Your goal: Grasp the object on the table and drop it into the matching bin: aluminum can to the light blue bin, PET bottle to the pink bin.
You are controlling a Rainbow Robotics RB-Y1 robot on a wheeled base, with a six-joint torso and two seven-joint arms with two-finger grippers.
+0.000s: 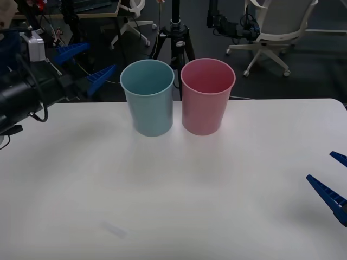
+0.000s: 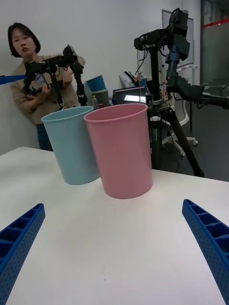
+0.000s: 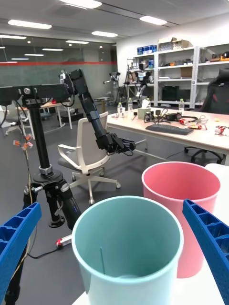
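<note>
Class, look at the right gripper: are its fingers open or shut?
Open. The right gripper hovers well above the table, its two blue fingers spread at opposite corners, nothing between them.

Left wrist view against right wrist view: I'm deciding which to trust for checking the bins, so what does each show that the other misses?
Left wrist view: the inside wall of the tall round light blue plastic bin, seen from above its rim, between the open left gripper's blue fingers. Right wrist view: both bins' outer walls down to their bases on the wide white tabletop, with the open right gripper well above it. Shared: the light blue bin and the tall round pink plastic bin, upright, side by side.
</note>
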